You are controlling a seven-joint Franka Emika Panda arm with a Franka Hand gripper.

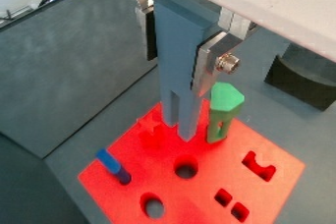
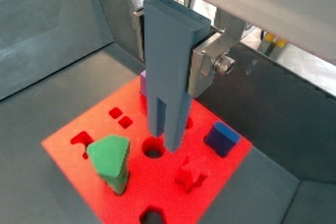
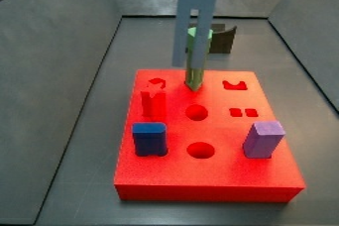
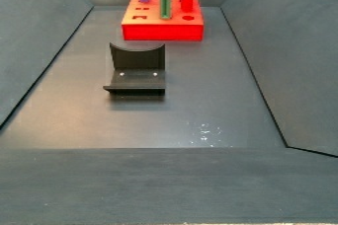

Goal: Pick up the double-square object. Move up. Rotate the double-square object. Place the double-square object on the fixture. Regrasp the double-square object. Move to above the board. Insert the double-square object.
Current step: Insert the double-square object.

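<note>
- Bright red filled the middle of both wrist views: the board (image 1: 197, 169) lay flat on a grey floor, cut with round, square and odd-shaped holes.
- At the left of a side view, a short dark-blue block (image 3: 149, 138) stood in the board near its front edge, with a red upright piece (image 3: 154, 101) just behind it.
- In the centre, the double-square object (image 3: 196, 22), a long slate-blue bar with a groove down its length, hung upright above the board, its lower end still well above the surface.
- The gripper (image 2: 197, 56) held the bar's upper part; a silver finger plate (image 2: 207, 63) was pressed flat against its side, so the fingers were pinching the bar. The opposite finger was partly hidden behind the bar.
- A green peg (image 1: 225, 110) stood in the board just beside the bar's lower end.
- To the right, a purple block (image 3: 265, 139) stood near the board's front corner.
- Further back, the dark fixture (image 4: 136, 68) sat on the floor, well apart from the board and bare.
- Judged from this, the work had reached the move above the board, with the insertion still to come.
- The next move likely called for squaring the bar's end to its matching hole, then lowering straight, clear of the green peg. Which hole matched was hard to tell.
</note>
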